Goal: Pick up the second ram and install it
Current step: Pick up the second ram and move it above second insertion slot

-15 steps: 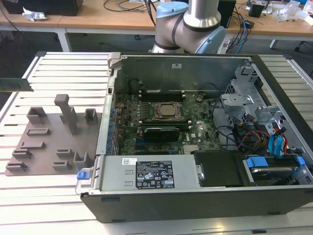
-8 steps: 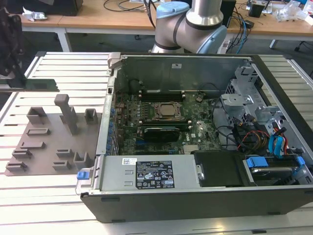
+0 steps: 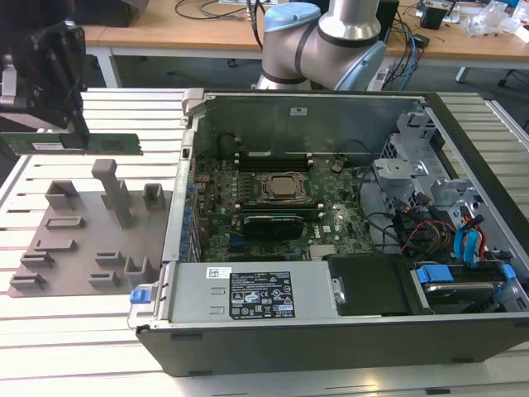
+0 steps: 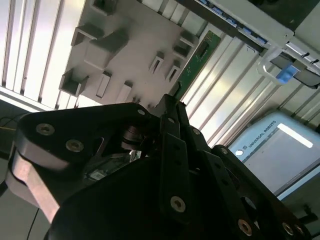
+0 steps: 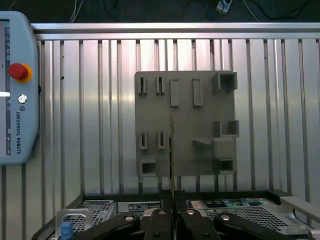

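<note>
Slatted table (image 3: 74, 339); second ram (image 3: 107, 143) in gripper (image 5: 172, 211)

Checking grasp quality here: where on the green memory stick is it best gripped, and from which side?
Pinch the two flat faces along the upper long edge, near mid-length, coming from above. The memory stick is thin, long and level on edge, so this should balance it and leave the lower edge free. The gripper is shut on its upper edge.
</note>
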